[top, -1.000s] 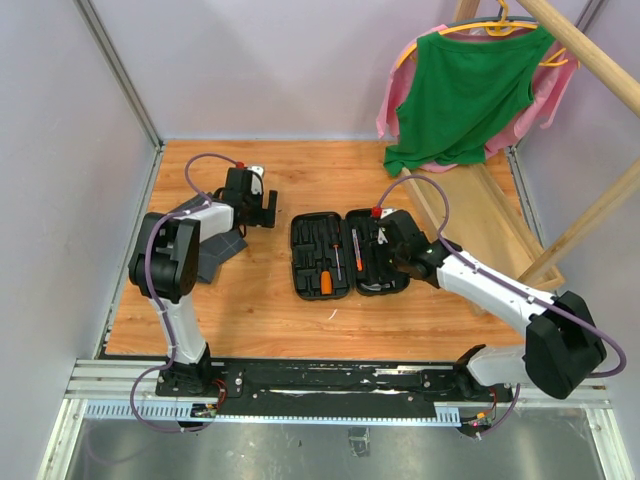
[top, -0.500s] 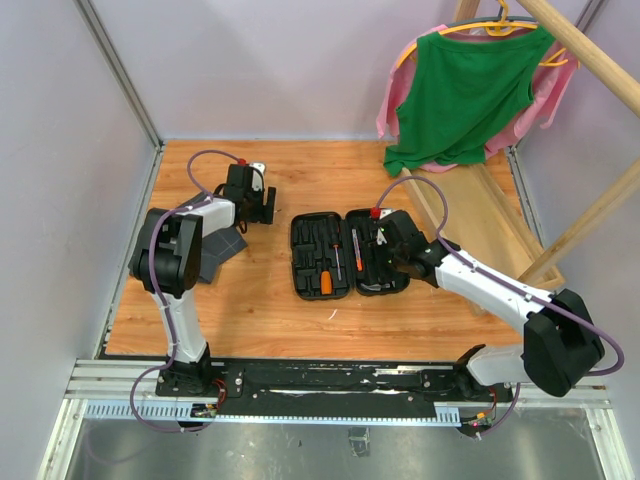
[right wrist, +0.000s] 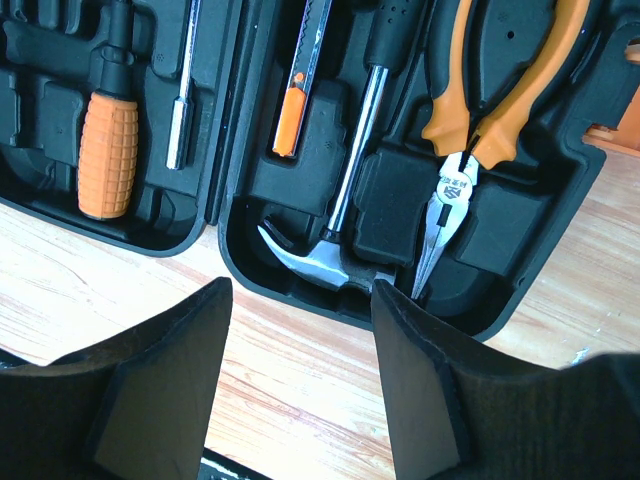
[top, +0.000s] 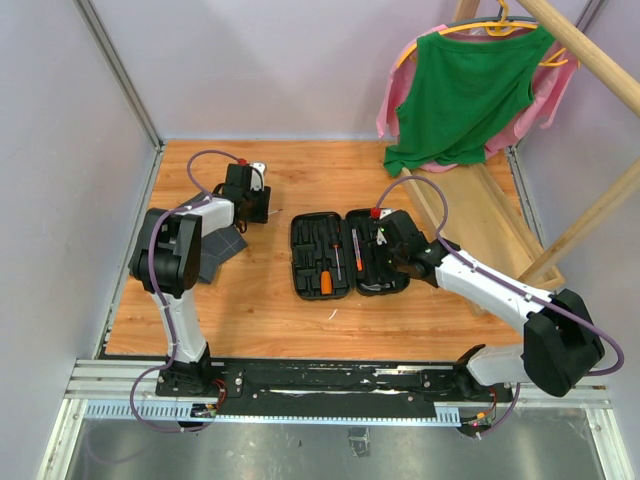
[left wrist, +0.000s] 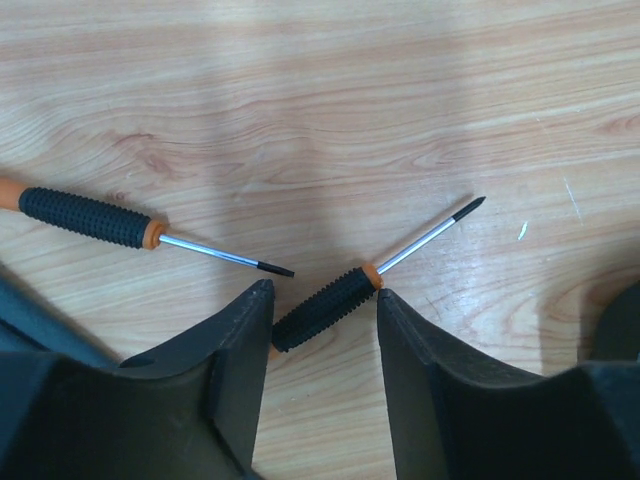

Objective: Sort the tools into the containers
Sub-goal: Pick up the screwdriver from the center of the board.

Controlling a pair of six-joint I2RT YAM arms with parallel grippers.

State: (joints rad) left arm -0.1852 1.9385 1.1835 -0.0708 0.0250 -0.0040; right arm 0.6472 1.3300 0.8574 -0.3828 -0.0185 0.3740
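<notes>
Screwdriver (left wrist: 325, 308), black-handled, lies low in the left wrist frame on the table (left wrist: 320, 100) between the left gripper's (left wrist: 323, 292) part-spread jaws; grasp unclear. Right gripper (right wrist: 300, 288) hangs unclenched over the tool case (right wrist: 390, 210).

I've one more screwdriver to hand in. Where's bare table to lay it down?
Free: the front strip of table between the case and the near edge, and the back strip behind the case. Crowded: left, with cloth, left claw and two screwdrivers; right, with right arm and tray.
</notes>
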